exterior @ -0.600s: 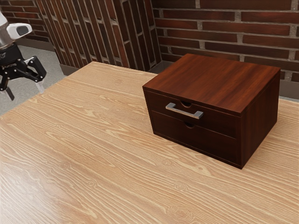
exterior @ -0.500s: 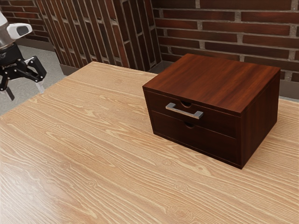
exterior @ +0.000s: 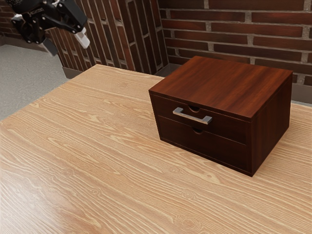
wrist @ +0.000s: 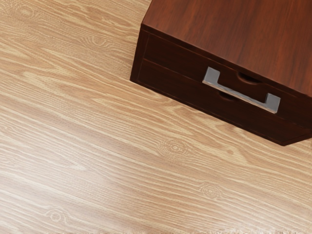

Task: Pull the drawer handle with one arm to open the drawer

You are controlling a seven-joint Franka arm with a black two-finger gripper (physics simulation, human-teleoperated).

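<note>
- Dark red-brown wood, smooth and boxy: the cabinet stands on the pale, wavy-grained worktop
- Its upper drawer sits flush and closed, with a flat grey metal bar handle
- The black fingers are spread wide and empty, high at the exterior view's upper left, well apart from the handle

Glossy dark-wood cabinet, metal handle, pale wooden table.

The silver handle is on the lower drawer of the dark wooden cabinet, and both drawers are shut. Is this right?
Not quite: the silver handle is on the upper drawer, as the exterior view shows. Both drawers of the dark wooden cabinet are shut.
</note>
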